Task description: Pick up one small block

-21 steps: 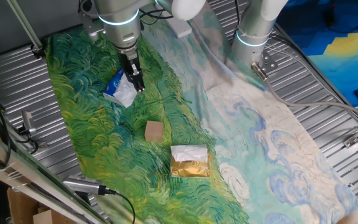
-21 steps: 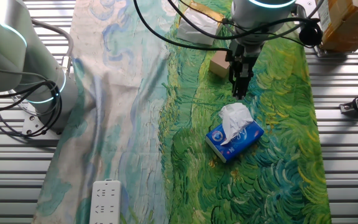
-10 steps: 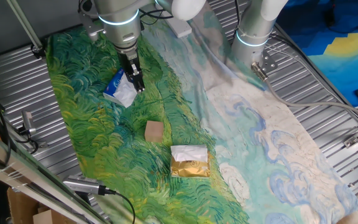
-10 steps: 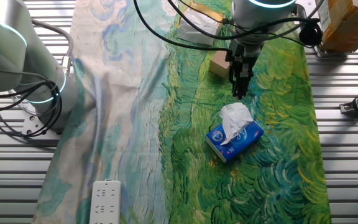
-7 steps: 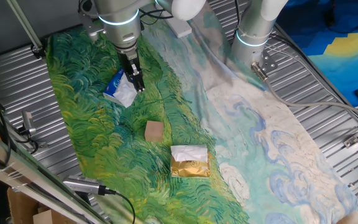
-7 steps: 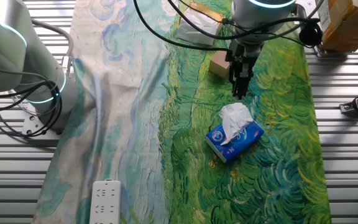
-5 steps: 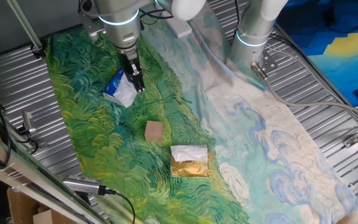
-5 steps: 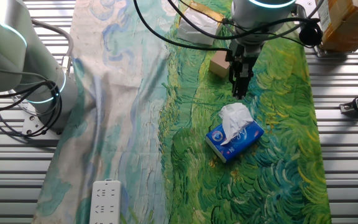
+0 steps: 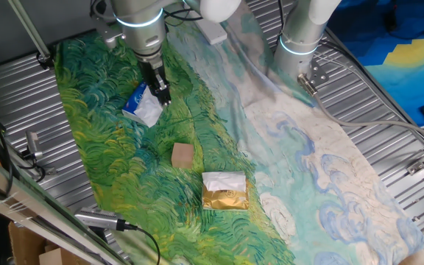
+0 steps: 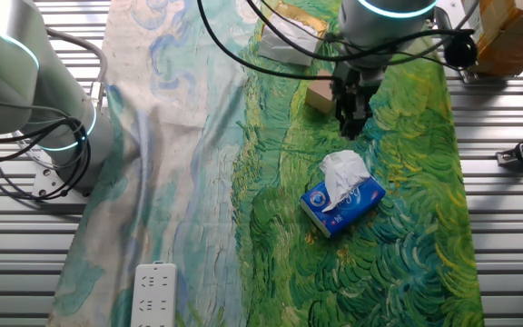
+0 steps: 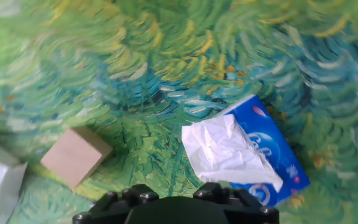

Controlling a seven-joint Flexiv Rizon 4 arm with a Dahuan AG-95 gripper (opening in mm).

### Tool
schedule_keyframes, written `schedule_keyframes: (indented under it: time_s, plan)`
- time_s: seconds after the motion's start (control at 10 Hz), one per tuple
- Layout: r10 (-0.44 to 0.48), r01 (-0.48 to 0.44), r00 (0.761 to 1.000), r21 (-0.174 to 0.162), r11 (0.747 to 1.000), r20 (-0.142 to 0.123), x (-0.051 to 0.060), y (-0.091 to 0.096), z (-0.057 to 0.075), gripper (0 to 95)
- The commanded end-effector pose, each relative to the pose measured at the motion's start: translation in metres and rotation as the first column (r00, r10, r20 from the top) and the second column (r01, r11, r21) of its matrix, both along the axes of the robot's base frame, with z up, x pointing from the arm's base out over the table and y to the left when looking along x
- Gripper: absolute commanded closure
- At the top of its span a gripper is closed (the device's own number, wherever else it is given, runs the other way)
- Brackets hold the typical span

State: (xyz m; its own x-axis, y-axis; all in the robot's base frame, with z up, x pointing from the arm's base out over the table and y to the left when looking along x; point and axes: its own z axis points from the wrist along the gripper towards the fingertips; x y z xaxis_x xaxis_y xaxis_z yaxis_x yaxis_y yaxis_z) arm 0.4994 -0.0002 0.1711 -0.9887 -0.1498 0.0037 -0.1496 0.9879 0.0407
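Note:
The small block point(image 9: 182, 154) is a plain tan wooden cube lying on the green painted cloth. It also shows in the other fixed view point(image 10: 319, 94) and at the lower left of the hand view point(image 11: 75, 157). My gripper point(image 9: 163, 101) hangs above the cloth beside the blue-and-white pouch point(image 9: 143, 105), apart from the block. In the other fixed view the gripper point(image 10: 352, 132) sits between the block and the pouch point(image 10: 343, 195). Its fingers look pressed together with nothing held. The hand view shows only the gripper's dark base, not the fingertips.
A gold-and-white packet point(image 9: 224, 191) lies just past the block. A second robot arm point(image 9: 300, 37) stands on the pale side of the cloth. A white power strip point(image 10: 152, 293) lies at the cloth's edge. Ribbed metal table point(image 9: 35, 110) surrounds the cloth.
The gripper has shifted slightly, rising a little and edging away from the pouch. The block, pouch and packet have not moved.

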Motion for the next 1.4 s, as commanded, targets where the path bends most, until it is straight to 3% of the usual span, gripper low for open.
schedule_keyframes:
  time_s: [0.1,0.4,0.8,1.1,1.4]
  plan:
    - [0.077,-0.077,0.997,0.017,0.997,-0.007,0.001,0.0,0.0,95.0]
    - [0.083,-0.083,0.997,0.017,0.996,-0.007,0.001,0.0,0.0,95.0]
    - [0.157,-0.157,0.988,0.022,0.987,0.0,0.001,0.0,0.0,95.0]
    - [0.244,-0.244,0.97,0.014,0.97,0.002,0.001,0.002,0.0,95.0]
    - [0.255,-0.255,0.967,-0.008,0.967,-0.004,0.008,0.012,-0.002,95.0]
